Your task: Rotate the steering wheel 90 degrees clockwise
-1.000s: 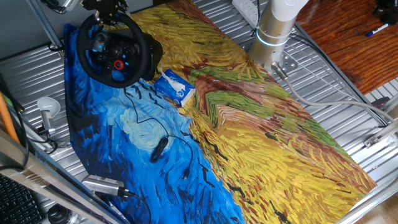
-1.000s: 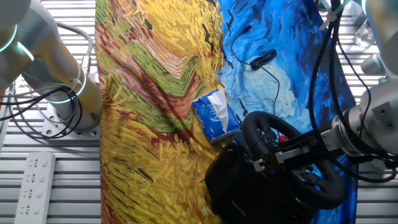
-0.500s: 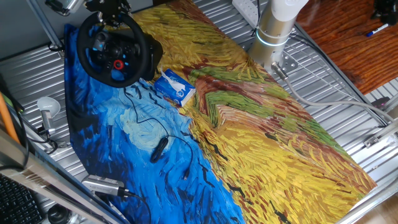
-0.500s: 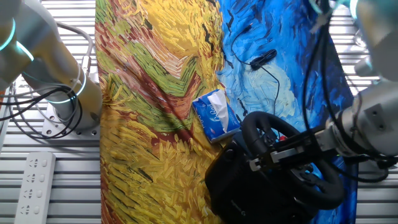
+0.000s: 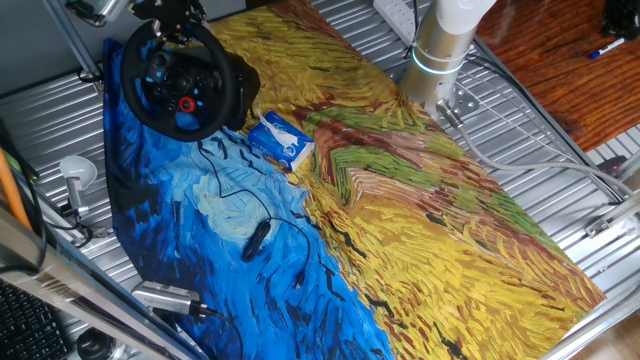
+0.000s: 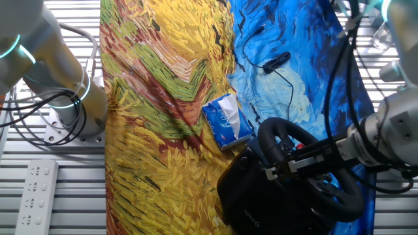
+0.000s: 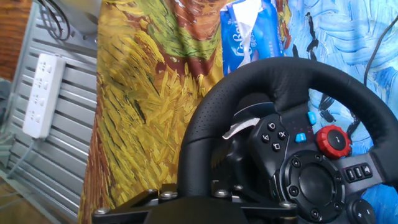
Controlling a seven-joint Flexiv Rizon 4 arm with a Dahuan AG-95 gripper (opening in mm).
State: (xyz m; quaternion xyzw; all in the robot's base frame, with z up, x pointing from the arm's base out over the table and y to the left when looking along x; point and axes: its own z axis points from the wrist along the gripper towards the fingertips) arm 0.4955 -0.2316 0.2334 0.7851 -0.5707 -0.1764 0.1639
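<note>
The black steering wheel (image 5: 180, 88) stands on its black base at the far left of the painted cloth, with a red round knob (image 5: 187, 103) on its hub. It also shows in the other fixed view (image 6: 277, 134) and fills the hand view (image 7: 298, 155). My gripper (image 5: 178, 22) is at the top of the rim. In the hand view my gripper (image 7: 193, 198) has the thick rim running between its jaws, shut on it. In the other fixed view my gripper (image 6: 279, 171) reaches across the wheel from the right.
A small blue-white box (image 5: 282, 140) lies beside the wheel's base and also shows in the hand view (image 7: 252, 28). A black cable with a small clip (image 5: 255, 238) lies on the blue cloth. A white power strip (image 7: 42, 93) and the arm's base (image 5: 440, 50) are beside the cloth.
Very little. The wheel and my gripper on its rim have shifted only slightly; the red knob has crept a touch to the left in the fixed view.
</note>
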